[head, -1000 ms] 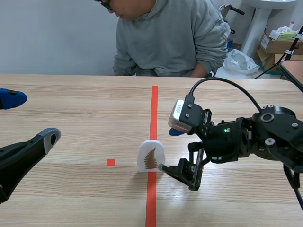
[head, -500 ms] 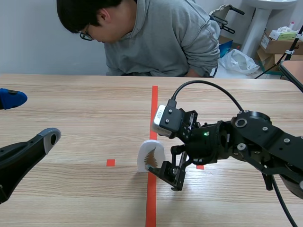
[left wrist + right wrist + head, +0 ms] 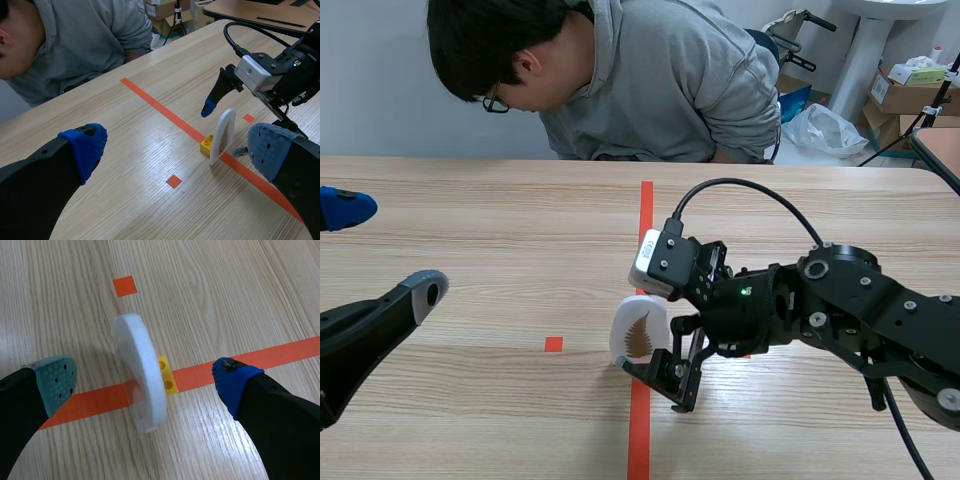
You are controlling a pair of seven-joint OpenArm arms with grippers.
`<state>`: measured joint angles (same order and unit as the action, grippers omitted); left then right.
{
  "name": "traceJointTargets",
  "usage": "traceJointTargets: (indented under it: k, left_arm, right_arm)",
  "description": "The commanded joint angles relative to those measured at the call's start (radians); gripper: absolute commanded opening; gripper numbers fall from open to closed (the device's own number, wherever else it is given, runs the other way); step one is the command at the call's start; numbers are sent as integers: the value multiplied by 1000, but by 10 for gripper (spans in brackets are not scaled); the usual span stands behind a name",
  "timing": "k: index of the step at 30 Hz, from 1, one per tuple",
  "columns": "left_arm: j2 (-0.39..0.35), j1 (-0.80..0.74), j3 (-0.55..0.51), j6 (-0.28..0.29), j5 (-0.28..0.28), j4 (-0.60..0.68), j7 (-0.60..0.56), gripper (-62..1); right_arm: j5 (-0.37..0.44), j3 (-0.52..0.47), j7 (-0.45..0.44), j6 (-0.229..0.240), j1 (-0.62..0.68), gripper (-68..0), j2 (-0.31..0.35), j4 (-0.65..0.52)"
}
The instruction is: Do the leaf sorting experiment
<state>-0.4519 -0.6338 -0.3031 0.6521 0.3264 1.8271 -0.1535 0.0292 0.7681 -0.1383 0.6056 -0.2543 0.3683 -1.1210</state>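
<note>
A white arched card (image 3: 642,322) with a brown fern leaf on its face stands upright on the red centre line. A small yellow brick (image 3: 167,378) holds it from behind. My right gripper (image 3: 636,335) is open and straddles the card (image 3: 142,375), one pad on each side and neither touching it. From the left wrist view the card (image 3: 223,134) and brick (image 3: 206,145) stand ahead of my left gripper (image 3: 178,150). That gripper (image 3: 385,250) is open at the table's left with nothing in it, well away from the card.
A person in a grey hoodie (image 3: 660,80) leans over the table's far edge. Cardboard boxes (image 3: 910,90) and a plastic bag (image 3: 828,130) sit on the floor at the back right. Bare wood lies on both sides of the centre line.
My right gripper has moved left, from beside the card to around it. The person has leaned further forward and down. The left arm has not moved.
</note>
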Motion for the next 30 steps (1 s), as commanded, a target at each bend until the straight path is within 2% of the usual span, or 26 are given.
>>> traceJointTargets:
  k: [1,6,10,15,23,30]
  left_arm:
    - [2,0,0,2,14,5,-14,-7]
    - [2,0,0,2,14,5,-14,-7]
    - [2,0,0,2,14,5,-14,-7]
    - [2,0,0,2,14,5,-14,-7]
    - [2,0,0,2,14,5,-14,-7]
    - [2,0,0,2,14,5,-14,-7]
  right_arm:
    - [7,-3,-14,-5,-20,-139,0,-10]
    - [7,-3,-14,-5,-20,-236,0,-10]
    - [8,-3,-15,-5,-20,-265,-1,-10]
    - [8,-3,-20,-5,-20,-369,-12,-10]
    - [8,-1,-29,-5,-19,-486,-28,-10]
    - [8,-1,-21,-5,-6,-554,-27,-10]
